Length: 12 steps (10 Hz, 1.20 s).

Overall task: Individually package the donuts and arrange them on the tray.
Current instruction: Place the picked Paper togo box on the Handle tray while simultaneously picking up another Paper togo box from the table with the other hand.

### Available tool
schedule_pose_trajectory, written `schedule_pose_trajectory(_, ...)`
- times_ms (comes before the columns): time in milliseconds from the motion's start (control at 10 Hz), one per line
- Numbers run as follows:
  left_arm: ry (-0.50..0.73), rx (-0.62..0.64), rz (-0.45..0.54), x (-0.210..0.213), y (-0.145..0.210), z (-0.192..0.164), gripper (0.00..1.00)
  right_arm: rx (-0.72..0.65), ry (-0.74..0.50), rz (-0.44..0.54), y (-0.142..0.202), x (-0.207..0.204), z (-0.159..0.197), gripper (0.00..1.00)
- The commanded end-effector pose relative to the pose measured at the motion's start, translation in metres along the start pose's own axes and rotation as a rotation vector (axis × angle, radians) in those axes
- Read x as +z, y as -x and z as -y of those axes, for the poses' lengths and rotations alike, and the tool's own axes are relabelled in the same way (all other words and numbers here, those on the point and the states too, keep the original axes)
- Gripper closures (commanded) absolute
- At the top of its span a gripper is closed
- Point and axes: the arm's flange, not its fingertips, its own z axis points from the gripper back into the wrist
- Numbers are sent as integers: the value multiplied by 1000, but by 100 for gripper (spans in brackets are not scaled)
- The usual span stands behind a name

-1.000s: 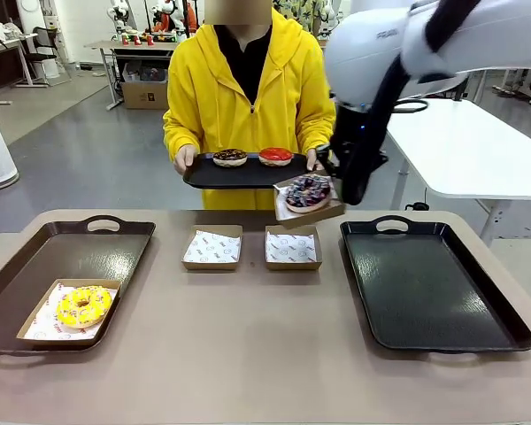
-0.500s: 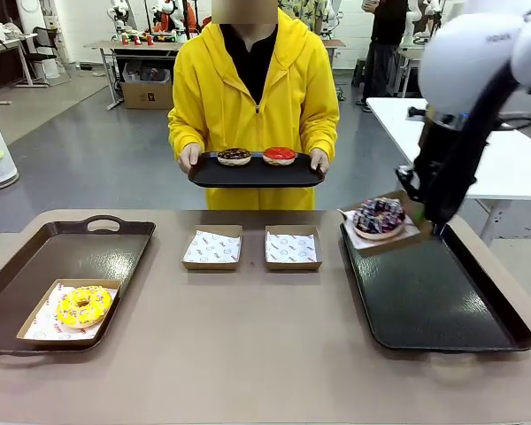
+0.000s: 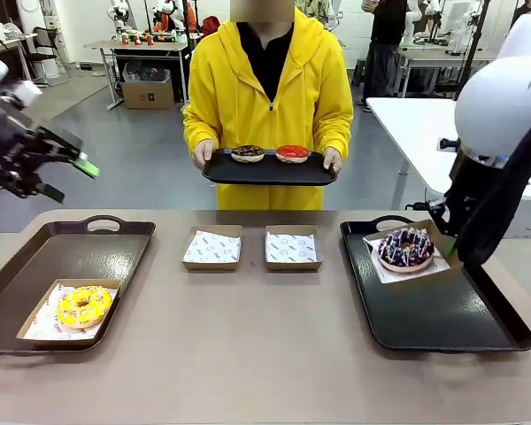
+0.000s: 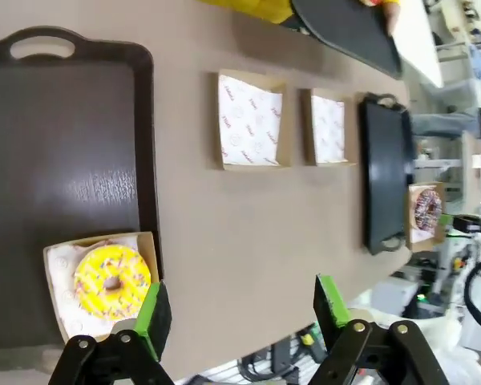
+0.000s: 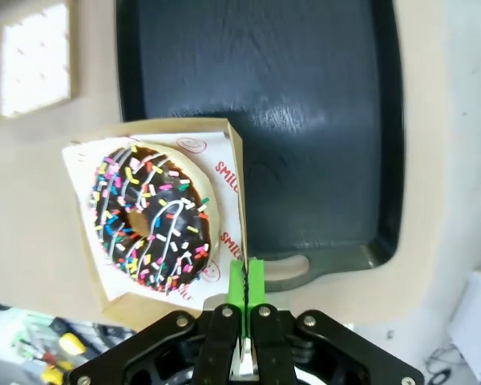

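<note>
Now your right arm has swung the purple donut away from the person's tray, where it hung a second ago. It crossed the far-left corner of the right tray half a second back and has brought the donut low over that tray's far end. The right jaws are pressed together on one wall of the paper-lined box, pinching the cardboard, with the donut sitting inside. The box still hangs above the tray, so treat the release as still to come.

Your left arm has also come into the front view, raised above the left tray. The left jaws are spread with nothing between them. The yellow donut lies in its own box at that tray's near end, as it did before.

The person has shifted a little and holds out the chocolate donut and the red donut. Both are unboxed. Two empty boxes wait on the desk between the trays. By my reading, two donuts are packaged, one is about to be set down, and two remain.
</note>
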Motion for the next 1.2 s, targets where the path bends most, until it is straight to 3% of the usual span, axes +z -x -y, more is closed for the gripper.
schedule_pose_trajectory(0,-112,-4,-22,-33,-8,13,7,21,-45,-4,8,-23,10,99)
schedule_pose_trajectory(300,-243,-73,-3,-87,-7,47,7,8,-81,-20,16,-52,15,99)
schedule_pose_trajectory(400,-266,-83,-3,-102,-8,55,7,-2,-17,-28,12,-36,10,99)
schedule_pose_trajectory(1100,-468,-289,115,-205,0,110,7,-2,-17,-28,12,-36,10,99)
